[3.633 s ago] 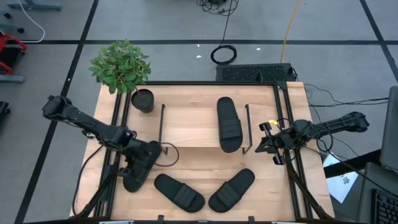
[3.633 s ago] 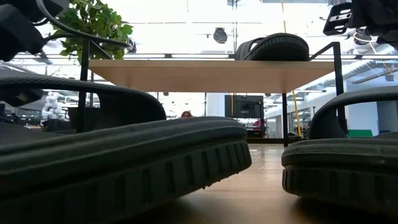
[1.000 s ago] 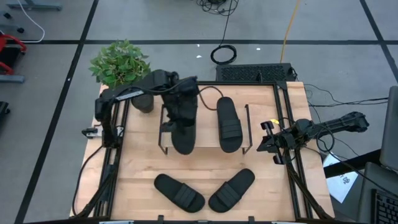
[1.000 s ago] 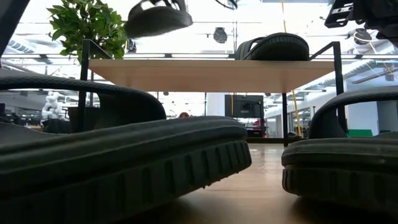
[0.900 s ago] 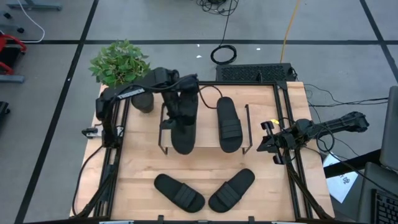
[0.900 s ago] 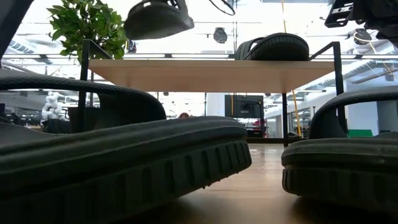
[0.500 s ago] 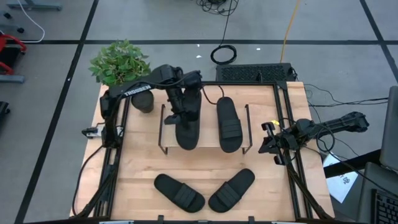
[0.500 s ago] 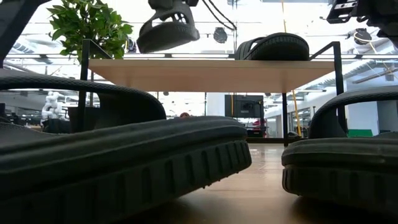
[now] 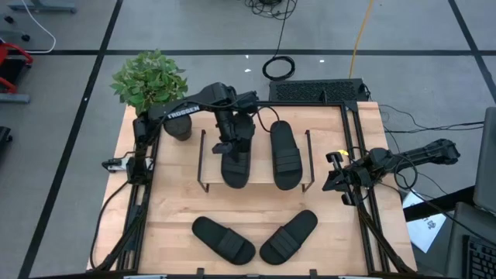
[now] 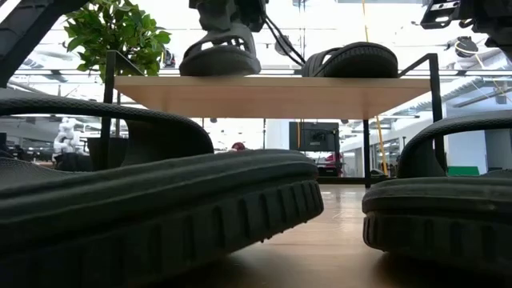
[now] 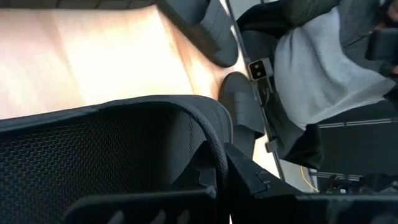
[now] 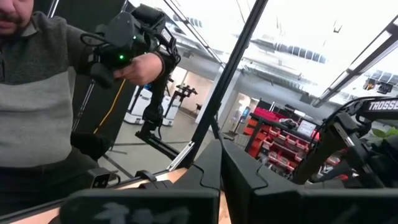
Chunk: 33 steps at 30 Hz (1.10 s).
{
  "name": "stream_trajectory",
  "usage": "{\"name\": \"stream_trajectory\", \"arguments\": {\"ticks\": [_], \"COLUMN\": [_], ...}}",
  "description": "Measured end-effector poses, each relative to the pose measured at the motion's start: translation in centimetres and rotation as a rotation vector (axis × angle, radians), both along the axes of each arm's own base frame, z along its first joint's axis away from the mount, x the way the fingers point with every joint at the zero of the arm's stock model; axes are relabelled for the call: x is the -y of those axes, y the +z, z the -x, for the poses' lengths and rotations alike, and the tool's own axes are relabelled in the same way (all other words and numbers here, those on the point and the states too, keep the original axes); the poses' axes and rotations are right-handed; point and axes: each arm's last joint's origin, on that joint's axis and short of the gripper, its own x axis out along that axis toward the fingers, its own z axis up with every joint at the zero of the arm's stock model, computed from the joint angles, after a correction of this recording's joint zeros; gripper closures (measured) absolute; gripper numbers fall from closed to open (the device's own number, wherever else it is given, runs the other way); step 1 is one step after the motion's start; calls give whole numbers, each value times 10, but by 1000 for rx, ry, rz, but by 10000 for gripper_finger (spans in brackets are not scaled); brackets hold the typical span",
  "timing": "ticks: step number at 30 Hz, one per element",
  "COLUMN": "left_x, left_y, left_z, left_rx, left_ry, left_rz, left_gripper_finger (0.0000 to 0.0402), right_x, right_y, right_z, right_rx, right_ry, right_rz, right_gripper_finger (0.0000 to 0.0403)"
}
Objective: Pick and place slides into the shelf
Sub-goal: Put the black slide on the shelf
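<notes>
Two black slides lie on the shelf's [image 9: 260, 172] light top board, side by side. My left gripper [image 9: 232, 138] stands over the left slide [image 9: 235, 163], shut on it; in the low view this slide [image 10: 220, 58] sits level at the top board [image 10: 272, 94]. The right slide [image 9: 285, 155] rests sole down on the board. Two more slides [image 9: 223, 239] [image 9: 288, 236] lie sole down on the table near its front edge. My right gripper [image 9: 333, 180] hangs shut with nothing in it at the table's right edge. My left gripper holds the left slide by its wide ribbed strap [image 11: 208, 127], coming from above with its fingers [image 11: 249, 177] pointing down. The strap's edge lies between the two fingers. The slide is level, sole down, at the shelf's top board; whether the sole touches, I cannot tell.
A potted plant [image 9: 151, 81] stands at the table's far left corner, close to the shelf's left frame [image 9: 203, 159]. A person in a grey sweater [image 12: 37, 93] holds a hand controller beyond the table's front edge. Bare tabletop [image 9: 256, 203] lies between the shelf and the front slides.
My left gripper has carried the slide toward the table's right edge and up, from the table's left side to the top board beside the other slide. The slide has stayed level and sole down. The gripper has closed.
</notes>
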Motion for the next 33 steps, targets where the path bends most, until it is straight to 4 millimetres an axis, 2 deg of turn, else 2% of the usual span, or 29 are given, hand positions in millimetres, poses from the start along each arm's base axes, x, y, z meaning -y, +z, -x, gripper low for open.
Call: {"name": "stream_trajectory", "arguments": {"ticks": [12, 19, 33], "left_x": [-2, -4, -5], "left_y": [-14, -14, -16], "left_z": [-9, -12, -14], "left_rx": [-21, 11, -8], "left_ry": [3, 2, 6], "left_rz": [69, 48, -141], "left_gripper_finger": [399, 398, 389], "right_x": [0, 0, 0], "right_y": [0, 0, 0], "right_z": [0, 0, 0], "right_rx": [-2, -2, -6], "right_ry": [1, 1, 4], "right_rz": [-2, -3, -10], "right_gripper_finger": [403, 403, 403]}}
